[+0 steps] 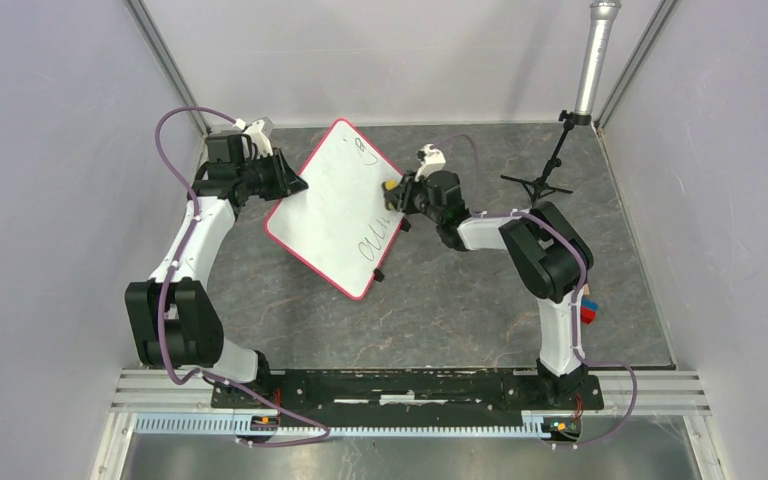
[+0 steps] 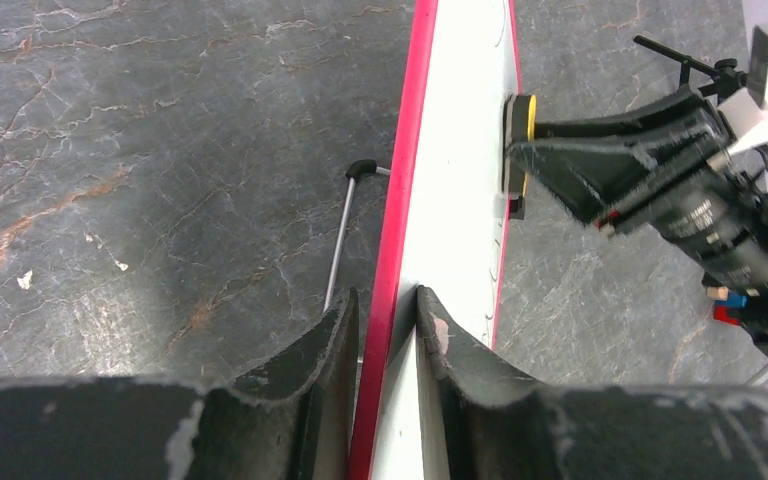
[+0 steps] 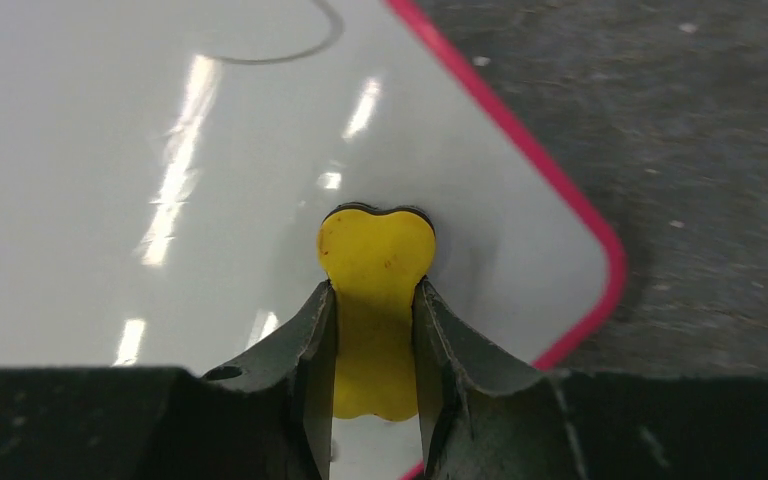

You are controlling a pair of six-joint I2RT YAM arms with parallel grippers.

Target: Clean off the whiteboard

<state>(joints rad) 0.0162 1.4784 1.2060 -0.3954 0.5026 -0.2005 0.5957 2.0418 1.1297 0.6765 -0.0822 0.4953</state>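
The whiteboard [image 1: 332,205] is white with a red rim and stands tilted on the table, with dark handwriting near its top and lower right. My left gripper [image 1: 295,185] is shut on the board's left edge; in the left wrist view the red rim [image 2: 392,260] runs between my fingers [image 2: 388,310]. My right gripper [image 1: 396,194] is shut on a yellow eraser [image 3: 375,300] with a dark pad, pressed against the board's face [image 3: 160,150] near its right edge. The eraser also shows in the left wrist view [image 2: 526,117].
A thin metal stand leg [image 2: 340,235] with a black tip props the board from behind. A black tripod [image 1: 543,172] with a silver pole stands at the back right. A small red and blue object [image 1: 588,309] lies beside the right arm.
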